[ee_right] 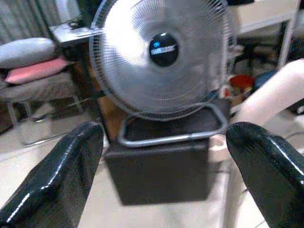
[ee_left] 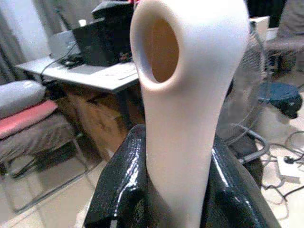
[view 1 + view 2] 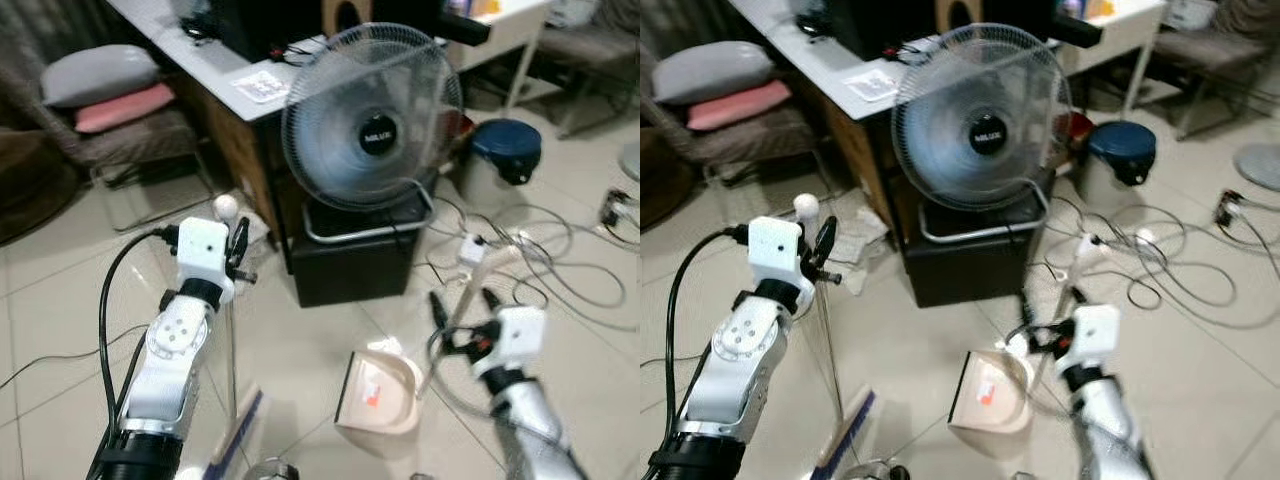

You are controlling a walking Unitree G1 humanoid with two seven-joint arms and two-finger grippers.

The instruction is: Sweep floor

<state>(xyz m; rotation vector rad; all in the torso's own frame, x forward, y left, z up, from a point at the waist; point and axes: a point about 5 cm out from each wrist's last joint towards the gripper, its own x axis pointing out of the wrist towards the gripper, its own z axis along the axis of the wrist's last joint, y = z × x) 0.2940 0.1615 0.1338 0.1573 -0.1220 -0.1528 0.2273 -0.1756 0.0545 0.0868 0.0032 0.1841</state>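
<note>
Cream plastic broom handle [image 2: 180, 109] stands upright at left of frame, blue bristles [image 3: 240, 432] on open pale tiled floor [image 3: 300, 350]. Left gripper [image 3: 238, 255] is clamped on it. Beige dustpan [image 3: 380, 395] lies centre; right gripper [image 3: 462, 305], fingers spread, brackets its handle [image 3: 470, 285].

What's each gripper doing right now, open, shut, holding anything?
Left gripper: shut on the broom handle.
Right gripper: open, holding nothing, beside the dustpan handle.
</note>
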